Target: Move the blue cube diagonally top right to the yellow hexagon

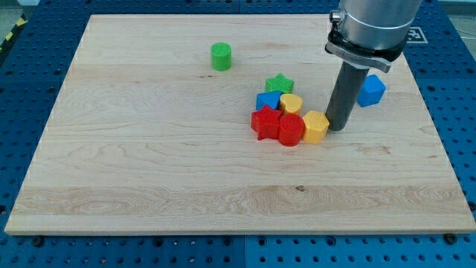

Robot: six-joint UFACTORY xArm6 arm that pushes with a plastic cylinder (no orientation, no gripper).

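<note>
The blue cube [371, 90] sits toward the view's right, partly behind the rod. The yellow hexagon [315, 126] lies at the right end of a cluster near the board's middle. My tip [336, 128] rests on the board just right of the yellow hexagon, touching or nearly touching it, and below-left of the blue cube.
The cluster also holds a red cylinder [291, 129], a red star [265, 121], a yellow heart [290, 103], a blue block [267, 100] and a green star [280, 83]. A green cylinder [221, 56] stands alone at the upper middle. The wooden board [149, 164] ends near the blue cube.
</note>
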